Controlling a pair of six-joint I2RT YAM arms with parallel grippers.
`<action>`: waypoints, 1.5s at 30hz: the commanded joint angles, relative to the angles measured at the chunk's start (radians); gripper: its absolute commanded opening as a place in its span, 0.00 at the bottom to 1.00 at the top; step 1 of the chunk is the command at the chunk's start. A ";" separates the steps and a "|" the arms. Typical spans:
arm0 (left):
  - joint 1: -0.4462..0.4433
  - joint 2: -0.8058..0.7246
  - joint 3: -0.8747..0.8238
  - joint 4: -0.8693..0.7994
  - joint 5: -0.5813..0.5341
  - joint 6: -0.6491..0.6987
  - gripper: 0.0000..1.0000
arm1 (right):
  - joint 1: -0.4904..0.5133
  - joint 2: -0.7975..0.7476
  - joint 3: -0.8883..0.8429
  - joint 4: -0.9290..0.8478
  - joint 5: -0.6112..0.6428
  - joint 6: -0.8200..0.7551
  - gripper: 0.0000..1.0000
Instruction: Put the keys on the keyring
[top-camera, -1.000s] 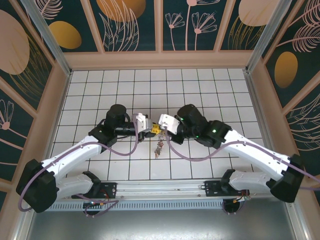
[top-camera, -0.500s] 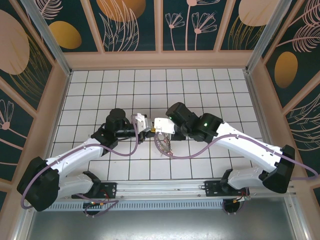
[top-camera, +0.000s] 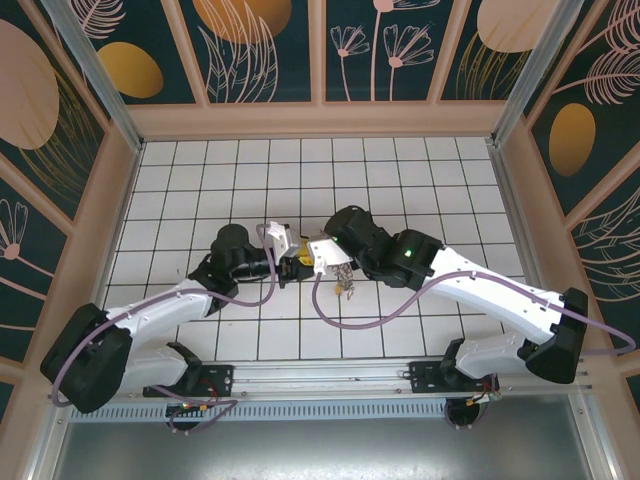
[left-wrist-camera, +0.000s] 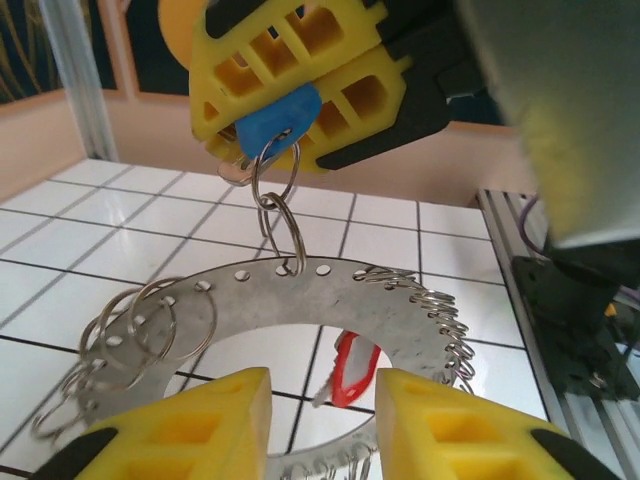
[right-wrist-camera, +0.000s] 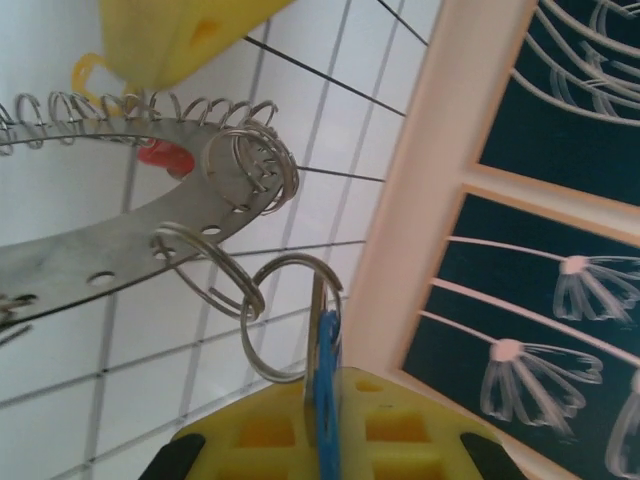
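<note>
White-tiled table (top-camera: 200, 180) lies under me, floral panels (top-camera: 260, 50) beyond. My right gripper (right-wrist-camera: 322, 405) is clamped tight on the blue key (left-wrist-camera: 278, 115), pinching its head edge-on. From that key two small rings (left-wrist-camera: 277, 205) chain down to the keyring (left-wrist-camera: 330, 295), which hangs tilted above mid-table between my two grippers. A red key (left-wrist-camera: 350, 370) shows through its opening. My left gripper (left-wrist-camera: 322, 405) stands partly open, one finger either side of the keyring's lower arc, gripping nothing I can see. So the whole weight seems to hang on one pinch. A swing could twist the blue key loose, and closing the left carelessly could snag the loose loops (left-wrist-camera: 430, 310) instead of the keyring itself.
</note>
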 joint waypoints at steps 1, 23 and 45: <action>0.005 -0.087 -0.017 0.030 -0.117 -0.040 0.42 | 0.007 -0.043 0.007 0.147 0.081 -0.188 0.00; 0.414 -0.404 0.160 -0.724 -0.943 -0.254 0.99 | -0.011 0.079 0.264 0.393 -0.196 -0.360 0.00; 0.745 -0.322 0.258 -0.757 -0.572 -0.230 0.99 | 0.134 0.503 0.364 0.475 -0.461 0.367 0.00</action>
